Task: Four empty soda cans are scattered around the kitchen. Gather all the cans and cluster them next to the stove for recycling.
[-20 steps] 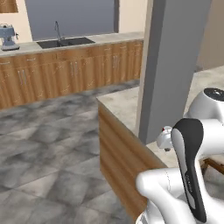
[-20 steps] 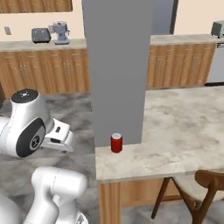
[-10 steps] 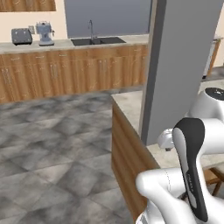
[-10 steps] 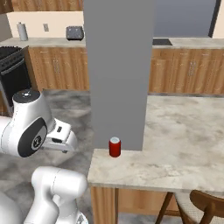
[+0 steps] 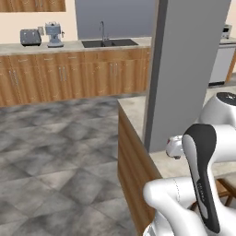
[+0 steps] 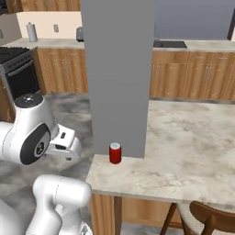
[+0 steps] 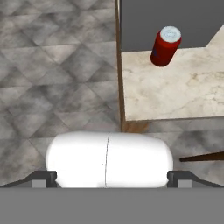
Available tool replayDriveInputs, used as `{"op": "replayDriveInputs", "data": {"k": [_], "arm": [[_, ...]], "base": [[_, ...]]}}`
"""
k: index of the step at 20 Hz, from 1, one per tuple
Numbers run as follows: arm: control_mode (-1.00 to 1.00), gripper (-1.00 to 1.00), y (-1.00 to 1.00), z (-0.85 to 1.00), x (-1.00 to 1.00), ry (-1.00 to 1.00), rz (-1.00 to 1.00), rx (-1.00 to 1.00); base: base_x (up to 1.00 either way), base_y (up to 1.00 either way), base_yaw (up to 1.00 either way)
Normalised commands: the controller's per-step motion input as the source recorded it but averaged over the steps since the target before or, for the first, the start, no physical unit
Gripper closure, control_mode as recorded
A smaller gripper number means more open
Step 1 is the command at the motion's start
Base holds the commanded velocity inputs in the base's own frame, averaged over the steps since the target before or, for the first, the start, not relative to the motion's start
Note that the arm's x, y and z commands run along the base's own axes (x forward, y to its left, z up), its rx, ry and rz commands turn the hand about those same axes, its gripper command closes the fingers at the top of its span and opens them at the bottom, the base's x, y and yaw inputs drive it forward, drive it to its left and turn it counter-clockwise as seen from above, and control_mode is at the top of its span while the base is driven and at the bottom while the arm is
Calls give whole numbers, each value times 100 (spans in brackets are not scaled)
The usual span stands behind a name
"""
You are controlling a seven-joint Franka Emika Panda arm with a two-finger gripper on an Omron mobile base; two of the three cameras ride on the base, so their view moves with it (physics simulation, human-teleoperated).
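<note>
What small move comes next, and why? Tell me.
Probably keep the arm as it is and shift the base to the right, to bring the hand in line with the soda can. The can stands upright near the corner of the marble counter, right against the grey pillar, and nothing is held yet: the hand is open and well short of the can, above the floor beside the counter edge.

No lettering, label or number can be read anywhere here.

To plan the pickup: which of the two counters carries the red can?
The marble island counter, beside the grey pillar; the soda can stands upright there. The wall counter holds the sink.
</note>
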Motion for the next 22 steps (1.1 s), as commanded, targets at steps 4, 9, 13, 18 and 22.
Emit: {"op": "replayDriveInputs", "data": {"k": [4,9,13,18,22], "arm": [[100,-100,0,0,0,0,0,0],[100,-100,0,0,0,0,0,0],[100,-100,0,0,0,0,0,0],[100,-100,0,0,0,0,0,0],[100,-100,0,0,0,0,0,0]], "base": [[-9,-16,0],[0,-24,0],[0,-44,1],[2,-23,0],[17,-10,0]]}}
